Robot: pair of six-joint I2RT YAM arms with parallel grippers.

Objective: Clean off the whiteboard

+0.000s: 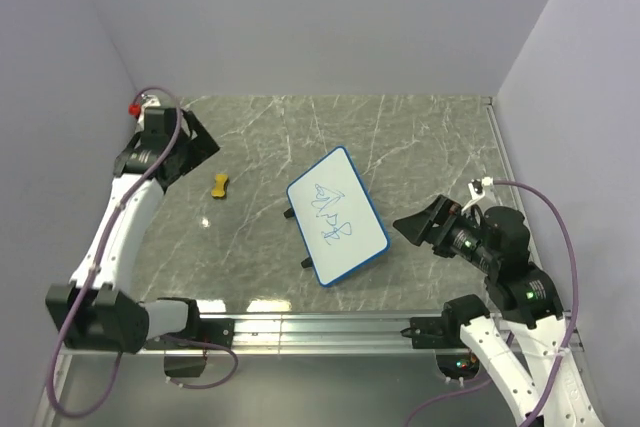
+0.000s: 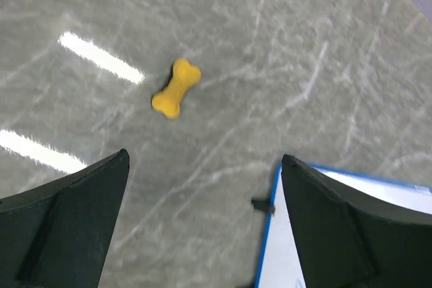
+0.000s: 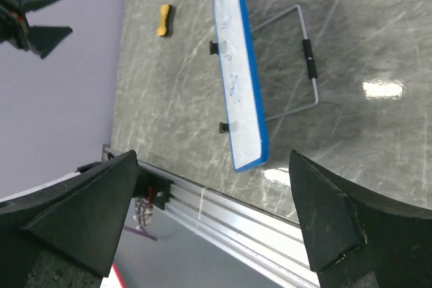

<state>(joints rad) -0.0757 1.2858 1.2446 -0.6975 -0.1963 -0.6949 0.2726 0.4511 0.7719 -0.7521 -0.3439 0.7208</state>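
Open gap between eraser (image 1: 221, 185) and whiteboard (image 1: 338, 215); whiteboard blocks centre.

Work area: grey marble-patterned surface (image 1: 420, 137) with white veins, under the left fingers (image 2: 67, 227) and right fingers (image 3: 337, 220).
Walls: plain pale lilac panels (image 1: 320, 17), beyond and beside the fingers.
Rail: silver aluminium rail (image 1: 330, 329), along the surface's near edge.
Light: white glare streaks (image 2: 101, 59), ahead of the left fingers.

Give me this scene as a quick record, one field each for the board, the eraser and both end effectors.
Whiteboard: propped on wire stand, blue scribbles on it
Eraser: yellow, lying on table, left of whiteboard, not touching it
Left end effector: open, empty, above table near eraser
Right end effector: open, empty, pointed at whiteboard
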